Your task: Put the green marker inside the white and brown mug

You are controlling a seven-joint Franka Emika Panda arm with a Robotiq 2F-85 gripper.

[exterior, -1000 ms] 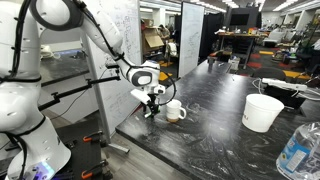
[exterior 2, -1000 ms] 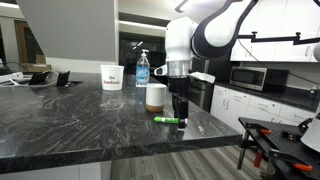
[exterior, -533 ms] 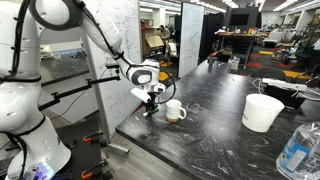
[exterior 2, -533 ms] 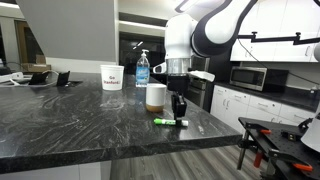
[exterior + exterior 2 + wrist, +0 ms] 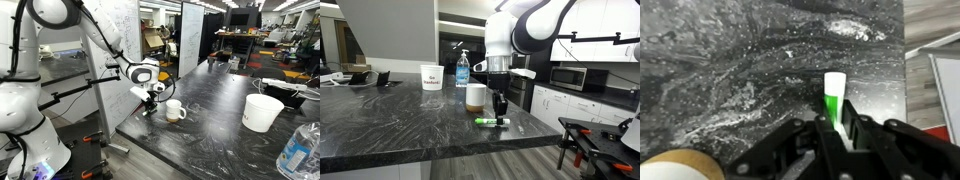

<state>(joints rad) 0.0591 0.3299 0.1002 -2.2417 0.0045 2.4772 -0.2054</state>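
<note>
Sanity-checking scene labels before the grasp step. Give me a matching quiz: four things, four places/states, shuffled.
Things:
1. green marker
2. white and brown mug
3. white tub
4. gripper

Places/states:
A. over the marker, a finger on either side in the wrist view
B. lying flat near the edge of the counter
C. upright beside the gripper, with a handle
D. upright farther along the counter, no handle

Pairs: 1-B, 2-C, 3-D, 4-A

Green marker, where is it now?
In an exterior view the green marker lies near the edge of the counter, beside the mug, under the gripper.
</note>
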